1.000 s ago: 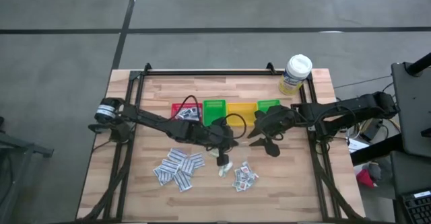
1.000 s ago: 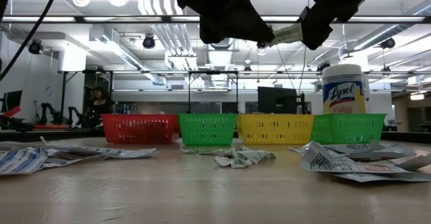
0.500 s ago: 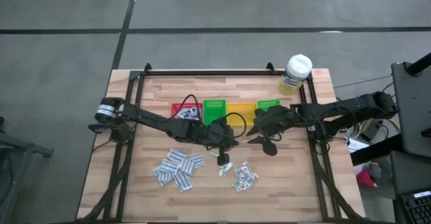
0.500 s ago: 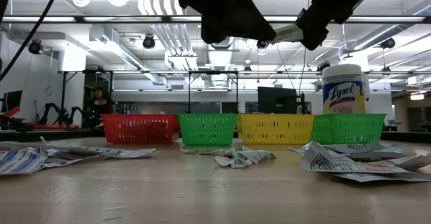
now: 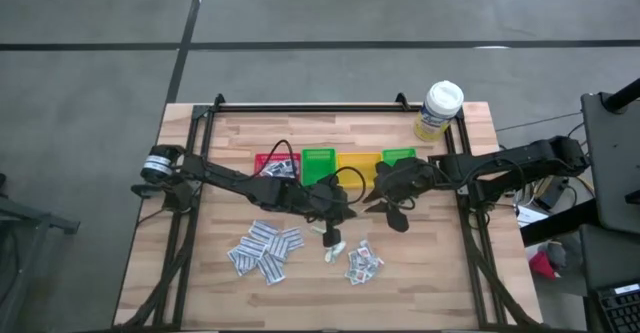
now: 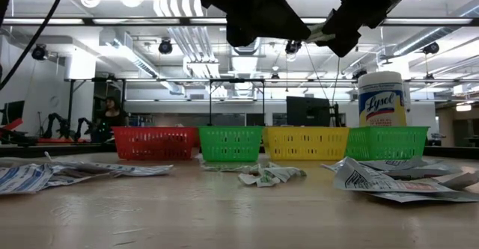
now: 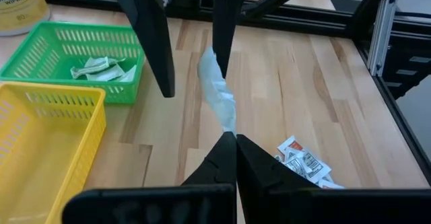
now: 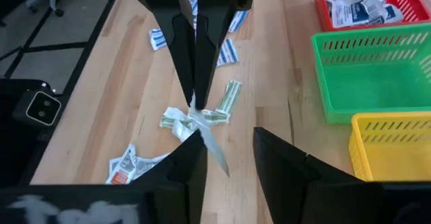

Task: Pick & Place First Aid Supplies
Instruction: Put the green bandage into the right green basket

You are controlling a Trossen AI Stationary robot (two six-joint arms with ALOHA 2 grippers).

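Observation:
A white paper packet (image 7: pixel 217 93) is held in the air above the table's middle. My left gripper (image 7: pixel 232 138), seen in the high view (image 5: pixel 348 211), is shut on one end of it. My right gripper (image 8: pixel 227 138), facing it from the table's right (image 5: pixel 374 207), stands open with its two fingers (image 7: pixel 153 42) on either side of the packet's free end (image 8: pixel 217 155). More first aid packets lie flat on the wood in a large pile (image 5: pixel 265 250), a small crumpled pair (image 5: pixel 333 251) and a small heap (image 5: pixel 363 261). My left gripper pinches the packet's near end (image 7: pixel 227 122) between its two fingertips. The fingers slant down toward the table's right. The packet sticks out beyond them, somewhat crumpled, clear of the table. My right gripper: the packet's free end (image 7: pixel 210 57) lies close to one finger (image 7: pixel 223 42); whether they touch I cannot tell.
Along the far side stand a red bin (image 5: pixel 275 163) with packets in it, a green bin (image 5: pixel 318 163), a yellow bin (image 5: pixel 358 163) and a second green bin (image 5: pixel 398 158) with a few packets. A white-capped bottle (image 5: pixel 438 111) stands at the far right corner.
My right gripper's fingers have drawn closer together around the packet's free end, with a gap still between them. Both arms have stayed in place, and the packet has stayed in the air in my left gripper.

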